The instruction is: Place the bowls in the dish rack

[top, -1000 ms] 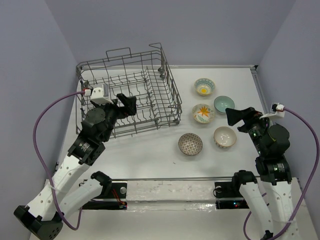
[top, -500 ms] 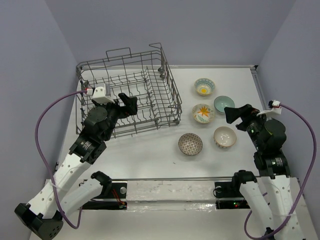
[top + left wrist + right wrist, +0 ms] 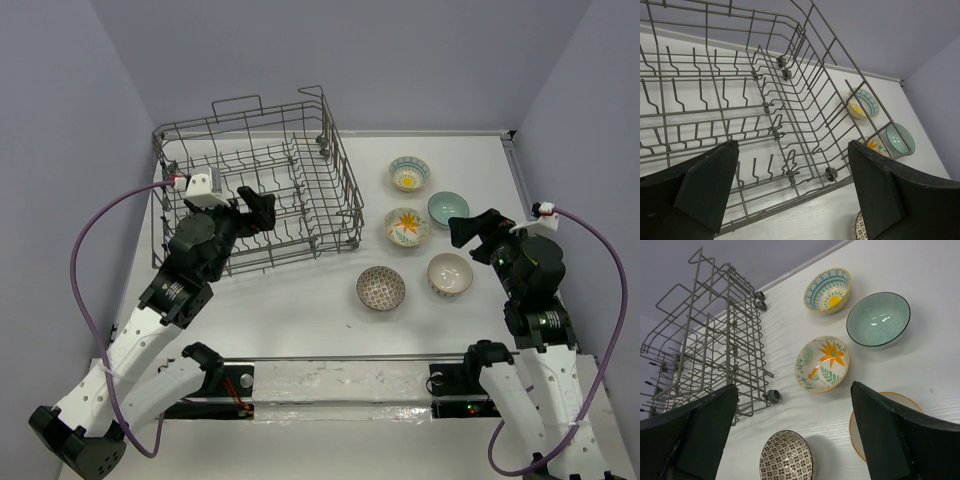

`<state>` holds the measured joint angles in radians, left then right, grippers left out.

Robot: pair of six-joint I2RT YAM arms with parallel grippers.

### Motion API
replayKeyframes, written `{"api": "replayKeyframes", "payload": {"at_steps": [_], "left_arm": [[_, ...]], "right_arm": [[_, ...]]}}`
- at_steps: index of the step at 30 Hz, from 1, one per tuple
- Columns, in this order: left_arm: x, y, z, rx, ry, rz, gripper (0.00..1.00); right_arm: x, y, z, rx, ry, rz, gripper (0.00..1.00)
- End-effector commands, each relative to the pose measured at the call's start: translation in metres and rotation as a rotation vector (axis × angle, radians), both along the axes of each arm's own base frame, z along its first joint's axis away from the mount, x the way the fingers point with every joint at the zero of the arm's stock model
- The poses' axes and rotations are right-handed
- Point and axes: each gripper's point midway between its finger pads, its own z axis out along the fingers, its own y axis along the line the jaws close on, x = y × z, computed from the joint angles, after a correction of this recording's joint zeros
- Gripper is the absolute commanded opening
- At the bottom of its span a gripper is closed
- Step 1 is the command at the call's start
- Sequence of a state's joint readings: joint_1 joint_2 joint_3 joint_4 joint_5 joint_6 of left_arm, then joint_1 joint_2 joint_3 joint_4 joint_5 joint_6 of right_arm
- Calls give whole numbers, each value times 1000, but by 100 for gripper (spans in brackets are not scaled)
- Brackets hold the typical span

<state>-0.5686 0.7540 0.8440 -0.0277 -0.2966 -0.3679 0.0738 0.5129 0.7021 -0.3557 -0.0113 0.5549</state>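
Moved: left arm (image 3: 190, 250) scarcely; right arm (image 3: 535, 270) has edged slightly leftward.
Meaning: nothing gripped or loaded; likely lining up a first pick.
Left arm's jaws: spread wide, empty, hanging over the dish rack (image 3: 255, 190).
Dish rack: near the far left corner of the tabletop (image 3: 300, 320), no bowl inside.
Bowls: toward the right edge, unshifted: brown-patterned bowl (image 3: 381, 288), orange-flower bowl (image 3: 407, 227), yellow-flower bowl (image 3: 409, 174), teal bowl (image 3: 448, 208), cream bowl (image 3: 449, 274).
Right arm's jaws: spread wide, empty, near teal and cream bowls.
Left wrist view: rack tines close up; bowls glimpsed only in part.
Right wrist view: bowl patterns sharp; cream bowl half hidden by a finger, whole from overhead.
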Motion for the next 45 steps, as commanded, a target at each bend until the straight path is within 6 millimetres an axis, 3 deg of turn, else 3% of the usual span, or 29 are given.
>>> {"api": "replayKeyframes", "payload": {"at_steps": [1,9,17,29,35,45], "left_arm": [[-1,3,25,-33,-63,17,99],[-2,3,26,-32,-66,14,99],[-2,3,27,-33,-67,14,99],[-2,0,27,-34,-65,3,99],[-4,1,30,-38,-75,-1,99],[-8,1,34,-48,-87,-9,99]], "right_arm": [[1,-8,0,-5,-11,-48,100],[0,-14,-7,-10,18,-87,100],[3,-34,-23,-27,97,-201,100],[21,-55,-61,-61,280,-348,100],[25,-54,-93,-69,382,-351,97],[0,-55,-148,-5,558,-419,86]]}}
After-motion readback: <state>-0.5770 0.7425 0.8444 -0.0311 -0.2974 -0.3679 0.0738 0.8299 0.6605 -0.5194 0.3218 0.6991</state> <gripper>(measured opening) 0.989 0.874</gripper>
